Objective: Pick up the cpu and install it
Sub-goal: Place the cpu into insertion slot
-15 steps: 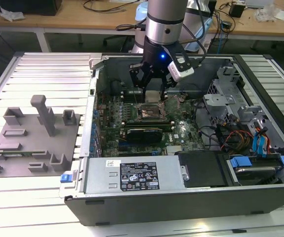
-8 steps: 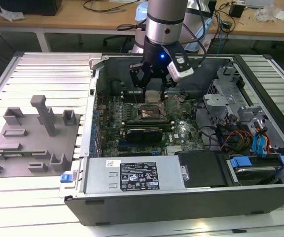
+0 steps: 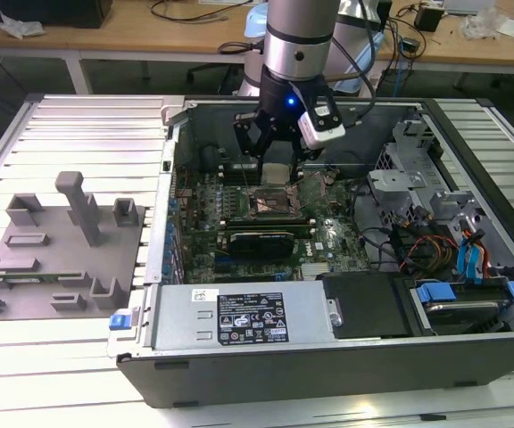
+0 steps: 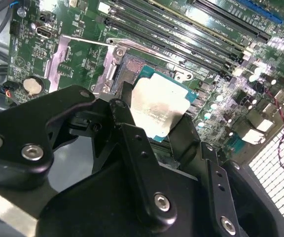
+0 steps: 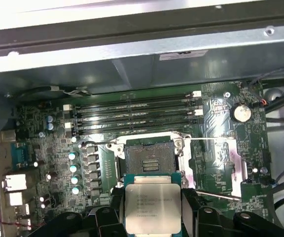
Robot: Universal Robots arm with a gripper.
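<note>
The cpu [image 5: 152, 210] is clamped flat in my pincer [image 5: 153, 217], held by two opposite edges with its silvery top showing in both wrist views. It hangs above the motherboard [image 5: 221, 148], just beside the socket [image 5: 149, 158] and not yet over it. Its edges look roughly square to the socket frame. I judge the socket empty, its contact field bare. The board sits inside the computer case [image 3: 328, 357]. The grey tray [image 3: 52, 254] lies on the counter [image 3: 61, 374], well apart at the exterior view's left.
</note>
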